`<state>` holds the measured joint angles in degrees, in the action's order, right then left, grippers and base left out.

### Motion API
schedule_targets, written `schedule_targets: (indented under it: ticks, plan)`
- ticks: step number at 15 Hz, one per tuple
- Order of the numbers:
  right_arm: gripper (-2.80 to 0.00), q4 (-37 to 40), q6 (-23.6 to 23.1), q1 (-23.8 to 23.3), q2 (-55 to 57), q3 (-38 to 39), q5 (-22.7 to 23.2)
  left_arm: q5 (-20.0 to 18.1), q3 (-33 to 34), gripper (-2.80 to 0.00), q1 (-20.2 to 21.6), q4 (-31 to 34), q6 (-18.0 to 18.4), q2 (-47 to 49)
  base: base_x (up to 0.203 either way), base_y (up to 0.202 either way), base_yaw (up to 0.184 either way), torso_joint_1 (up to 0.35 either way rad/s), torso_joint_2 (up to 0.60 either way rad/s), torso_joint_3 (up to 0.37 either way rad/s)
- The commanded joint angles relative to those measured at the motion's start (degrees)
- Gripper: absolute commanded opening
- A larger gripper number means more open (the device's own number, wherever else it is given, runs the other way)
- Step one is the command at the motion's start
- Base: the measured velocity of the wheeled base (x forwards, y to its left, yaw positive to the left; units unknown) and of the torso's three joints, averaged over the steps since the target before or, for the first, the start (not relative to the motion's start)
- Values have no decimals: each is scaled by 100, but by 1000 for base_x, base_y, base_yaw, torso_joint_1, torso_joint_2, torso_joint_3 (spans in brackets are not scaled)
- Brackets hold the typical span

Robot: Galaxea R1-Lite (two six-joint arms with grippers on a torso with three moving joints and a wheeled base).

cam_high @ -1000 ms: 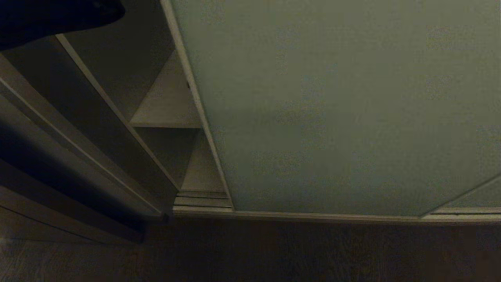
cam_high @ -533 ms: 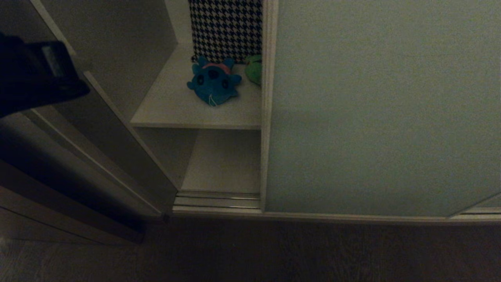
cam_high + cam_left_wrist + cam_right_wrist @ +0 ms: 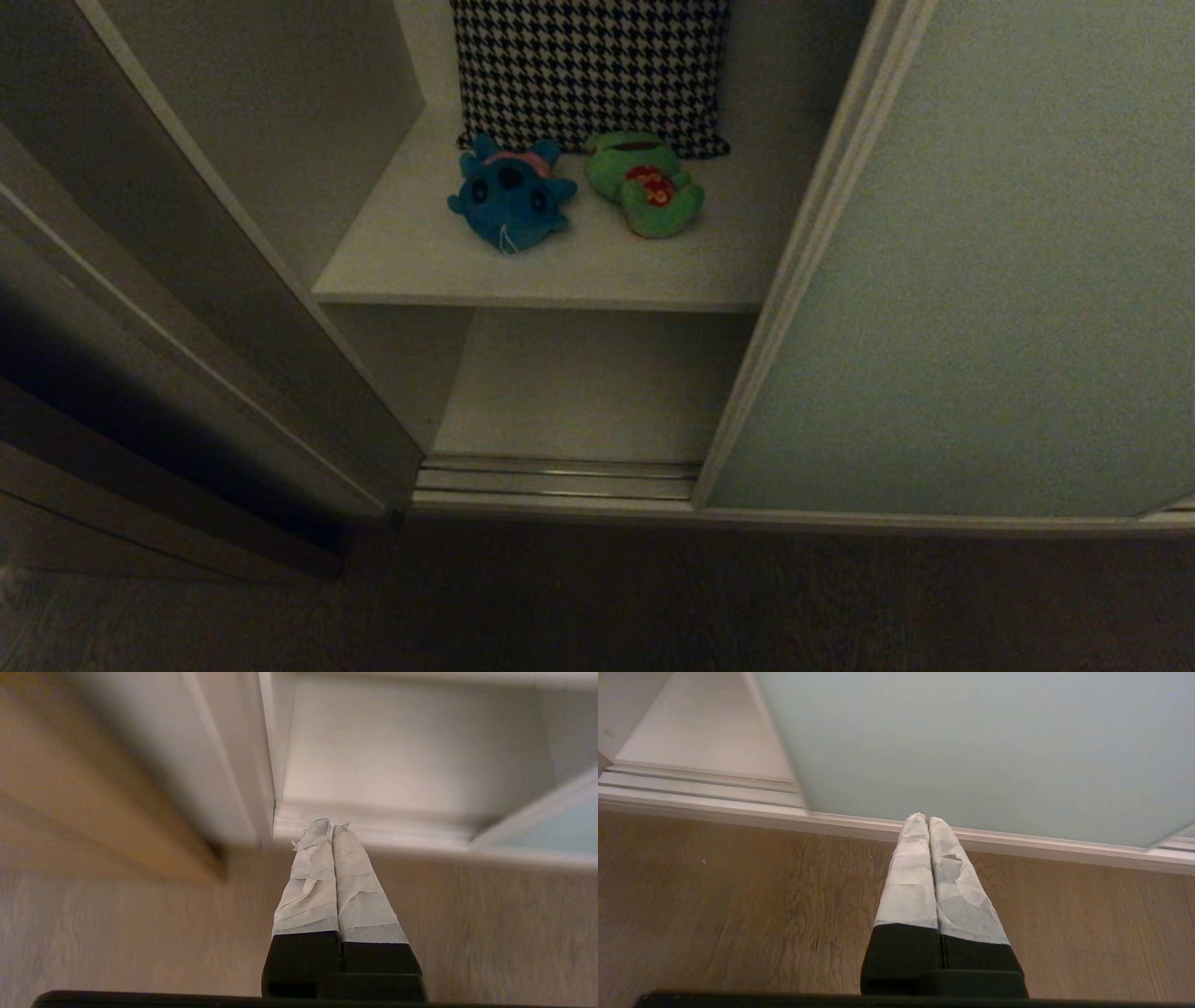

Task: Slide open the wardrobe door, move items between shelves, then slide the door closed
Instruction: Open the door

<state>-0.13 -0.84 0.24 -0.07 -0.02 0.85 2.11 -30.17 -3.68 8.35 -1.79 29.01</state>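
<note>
Left gripper (image 3: 331, 828): clenched on nothing, taped fingers (image 3: 310, 877) pressed together, pointing down over the wooden floor (image 3: 140, 933) just in front of the ribbed floor track (image 3: 373, 833), gone from the head view where half a second ago a dark shape sat at the far left. Right gripper (image 3: 923, 817): likewise pinched shut and empty, parked low over the floor near the foot of the sliding wardrobe door (image 3: 971, 742).

Sliding wardrobe door (image 3: 980, 280): now standing much further right than a second ago, uncovering the wardrobe's left bay. Upper shelf (image 3: 560, 271): carrying the teal-blue plush (image 3: 510, 194) on the left and the green frog plush (image 3: 646, 183) just beside it on the right, both fully showing at last, with the houndstooth cushion (image 3: 590, 70) leaning behind them at the far wall. Lower shelf (image 3: 579, 392): showing bare beneath.

Judging from this: opening step looking done or nearly so, gap seeming wide enough for an arm; moving the toys not yet begun, and needing the left fingers spread before any reach toward the upper shelf.
</note>
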Motion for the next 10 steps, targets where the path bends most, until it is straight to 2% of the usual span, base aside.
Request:
schedule_targets:
  ticks: [1,3,5,6,7,8,10]
  plan:
    - [-280,-4,-4,2,-19,-6,3,-249,935,-280,320,185,32,-1407,0,0,0,0,0,0]
    - [-280,5,-4,2,-10,-6,3,-439,1662,-280,477,243,150,-1887,0,0,0,0,0,0]
    - [-280,-2,-4,3,-11,-6,3,-489,2009,-280,484,208,531,-2581,0,0,0,0,0,0]
    - [-280,5,-4,2,-10,-2,3,-480,2416,-280,483,9,761,-2831,0,0,0,0,0,0]
    - [-280,5,-4,11,-10,-6,3,-461,2778,-280,483,-404,787,-2891,0,0,0,0,0,0]
    - [-280,5,-4,4,-16,-6,3,-439,2952,-280,483,-678,658,-2886,0,0,0,0,0,0]
    - [-280,-3,-4,2,-19,1,3,-422,2946,-280,482,-705,554,-2883,0,0,0,0,0,0]
